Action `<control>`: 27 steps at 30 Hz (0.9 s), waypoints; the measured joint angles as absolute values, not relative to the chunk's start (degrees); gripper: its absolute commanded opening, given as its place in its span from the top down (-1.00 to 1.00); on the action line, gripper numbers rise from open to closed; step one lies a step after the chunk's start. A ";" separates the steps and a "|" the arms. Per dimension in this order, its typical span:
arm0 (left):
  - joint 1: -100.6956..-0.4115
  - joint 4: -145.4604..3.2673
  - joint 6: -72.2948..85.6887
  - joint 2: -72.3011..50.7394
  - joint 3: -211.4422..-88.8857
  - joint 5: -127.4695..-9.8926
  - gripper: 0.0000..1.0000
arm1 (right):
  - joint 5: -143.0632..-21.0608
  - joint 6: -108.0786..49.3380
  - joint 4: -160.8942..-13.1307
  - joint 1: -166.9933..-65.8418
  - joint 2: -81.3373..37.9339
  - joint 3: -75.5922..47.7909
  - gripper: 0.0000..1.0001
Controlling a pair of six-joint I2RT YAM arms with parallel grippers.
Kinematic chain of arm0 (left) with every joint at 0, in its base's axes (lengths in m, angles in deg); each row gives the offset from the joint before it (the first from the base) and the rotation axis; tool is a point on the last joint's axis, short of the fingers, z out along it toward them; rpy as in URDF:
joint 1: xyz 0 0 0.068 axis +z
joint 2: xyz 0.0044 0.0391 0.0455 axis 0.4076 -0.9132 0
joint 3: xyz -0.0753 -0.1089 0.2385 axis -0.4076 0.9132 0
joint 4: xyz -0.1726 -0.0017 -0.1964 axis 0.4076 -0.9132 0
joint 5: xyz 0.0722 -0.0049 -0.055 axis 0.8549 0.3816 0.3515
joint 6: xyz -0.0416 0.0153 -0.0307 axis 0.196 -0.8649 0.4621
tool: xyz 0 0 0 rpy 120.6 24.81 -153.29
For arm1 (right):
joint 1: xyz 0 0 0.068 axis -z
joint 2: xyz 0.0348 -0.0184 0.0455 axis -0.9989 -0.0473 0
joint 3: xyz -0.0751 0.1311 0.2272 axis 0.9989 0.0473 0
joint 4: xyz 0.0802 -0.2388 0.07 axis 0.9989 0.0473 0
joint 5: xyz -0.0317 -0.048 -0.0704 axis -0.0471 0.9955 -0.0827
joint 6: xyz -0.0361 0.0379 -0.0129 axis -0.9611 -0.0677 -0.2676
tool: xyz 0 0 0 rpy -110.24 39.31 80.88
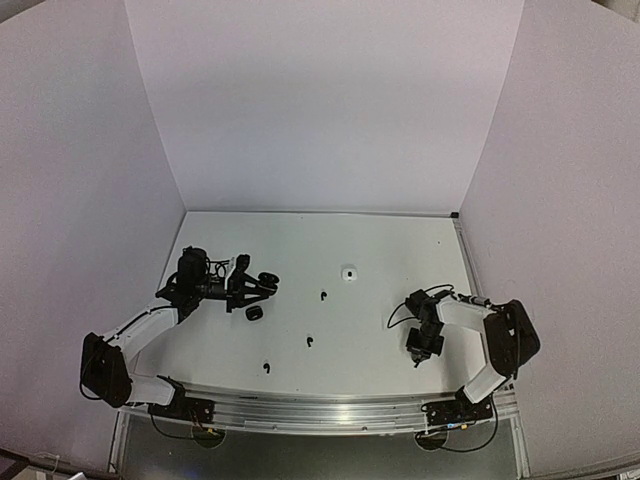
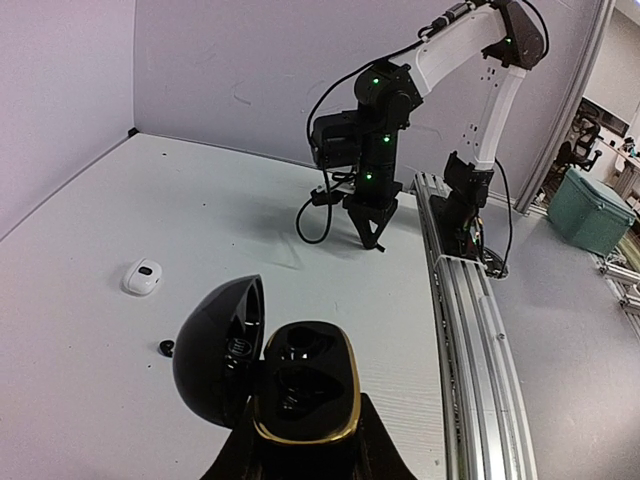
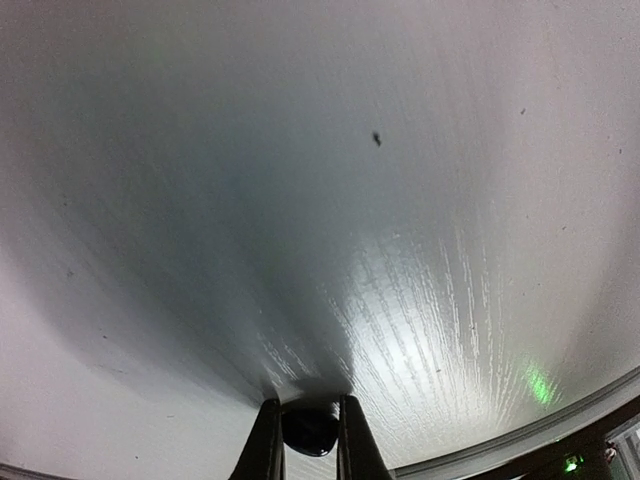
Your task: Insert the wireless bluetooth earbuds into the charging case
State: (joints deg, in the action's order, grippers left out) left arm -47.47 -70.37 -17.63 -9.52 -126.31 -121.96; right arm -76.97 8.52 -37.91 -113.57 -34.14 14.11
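Where you look down from the top camera, your left gripper [image 1: 258,285] is clamped on the open black charging case [image 1: 270,279] at the left of the table [image 1: 390,235], three black earbuds [image 1: 309,341] lie loose mid-table with a white case [image 1: 349,273] beyond them, and your right gripper [image 1: 422,352] points down at the surface on the right. From your left wrist you see that case [image 2: 300,385] gripped from below, lid [image 2: 215,350] standing open to the left, with one earbud [image 2: 166,348] on the table toward the white case [image 2: 141,277]; from your right wrist the fingers [image 3: 264,440] are pinched on a small black earbud [image 3: 309,428] against the table
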 measured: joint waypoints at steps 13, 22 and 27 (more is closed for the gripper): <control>-47.34 -70.17 -18.33 -9.52 -126.31 -121.77 1.00 | -77.47 7.99 -37.40 -113.66 -35.34 3.94 1.00; -47.30 -63.02 -14.41 -8.28 -124.62 -118.09 1.00 | -71.09 5.45 -39.81 -124.05 -37.52 -32.92 1.00; -47.30 -56.00 -10.53 -7.66 -121.55 -115.23 1.00 | -67.00 2.70 -47.67 -134.60 -40.25 -45.19 1.00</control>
